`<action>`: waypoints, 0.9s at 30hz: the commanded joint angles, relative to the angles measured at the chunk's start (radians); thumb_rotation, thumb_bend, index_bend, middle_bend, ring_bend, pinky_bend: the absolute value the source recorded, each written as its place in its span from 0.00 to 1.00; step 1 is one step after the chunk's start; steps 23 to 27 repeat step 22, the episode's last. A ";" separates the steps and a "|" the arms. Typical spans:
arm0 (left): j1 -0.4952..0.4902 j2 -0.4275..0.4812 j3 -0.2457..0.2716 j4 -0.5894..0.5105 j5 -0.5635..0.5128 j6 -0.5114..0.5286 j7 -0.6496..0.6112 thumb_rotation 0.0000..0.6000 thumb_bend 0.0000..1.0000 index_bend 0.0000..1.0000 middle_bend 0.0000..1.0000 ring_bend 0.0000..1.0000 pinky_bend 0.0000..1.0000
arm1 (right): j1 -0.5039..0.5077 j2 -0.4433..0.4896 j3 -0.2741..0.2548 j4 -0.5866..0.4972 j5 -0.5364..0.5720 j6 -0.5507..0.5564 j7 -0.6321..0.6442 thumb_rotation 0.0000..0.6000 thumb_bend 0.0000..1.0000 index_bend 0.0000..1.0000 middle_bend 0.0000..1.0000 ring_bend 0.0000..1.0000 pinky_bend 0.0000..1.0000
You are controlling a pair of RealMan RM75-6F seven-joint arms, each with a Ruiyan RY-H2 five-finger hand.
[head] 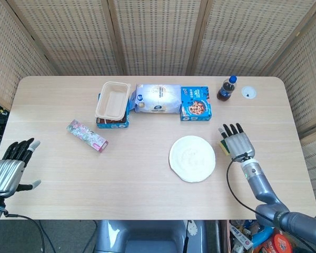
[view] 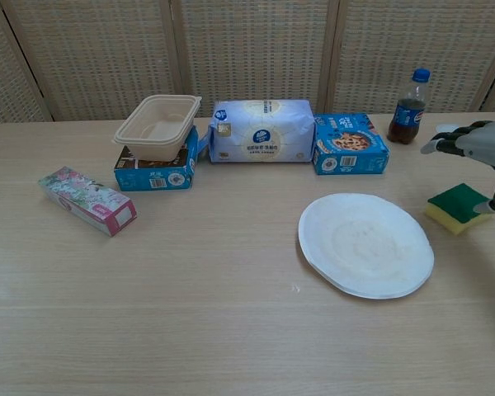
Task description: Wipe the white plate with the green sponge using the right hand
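The white plate (view: 366, 244) (head: 192, 158) lies flat on the table, right of centre. Just to its right lies the green sponge (view: 458, 208) with a yellow underside, on the table and apart from the plate's rim. My right hand (view: 481, 142) hovers above the sponge with fingers spread and nothing held; its thumb hangs down by the sponge's right end. From the head view the right hand (head: 237, 143) covers most of the sponge (head: 222, 147). My left hand (head: 10, 167) is open at the table's near left edge, far from the plate.
Along the back stand a beige tray (view: 158, 125) on a blue box (view: 155, 171), a tissue pack (view: 261, 130), a blue cookie box (view: 350, 143) and a cola bottle (view: 407, 106). A pink floral box (view: 87, 200) lies at the left. A white disc (head: 248, 93) sits behind the right hand.
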 commanded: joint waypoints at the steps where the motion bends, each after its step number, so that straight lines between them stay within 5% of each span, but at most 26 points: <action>1: 0.005 0.001 0.004 0.000 0.008 0.008 -0.006 1.00 0.00 0.00 0.00 0.00 0.00 | -0.089 0.100 -0.022 -0.112 -0.103 0.110 0.136 1.00 0.22 0.00 0.00 0.00 0.00; 6: 0.035 -0.008 0.011 0.016 0.040 0.068 -0.004 1.00 0.00 0.00 0.00 0.00 0.00 | -0.265 0.202 -0.069 -0.241 -0.226 0.331 0.380 1.00 0.19 0.00 0.00 0.00 0.00; 11: 0.059 -0.021 0.028 0.034 0.081 0.107 -0.014 1.00 0.00 0.00 0.00 0.00 0.00 | -0.387 0.230 -0.120 -0.258 -0.328 0.488 0.521 1.00 0.17 0.00 0.00 0.00 0.00; 19: 0.085 -0.021 0.042 0.061 0.109 0.141 -0.039 1.00 0.00 0.00 0.00 0.00 0.00 | -0.505 0.256 -0.147 -0.314 -0.406 0.648 0.554 1.00 0.16 0.00 0.00 0.00 0.00; 27: 0.090 -0.020 0.045 0.068 0.118 0.148 -0.050 1.00 0.00 0.00 0.00 0.00 0.00 | -0.522 0.256 -0.143 -0.311 -0.423 0.670 0.558 1.00 0.16 0.00 0.00 0.00 0.00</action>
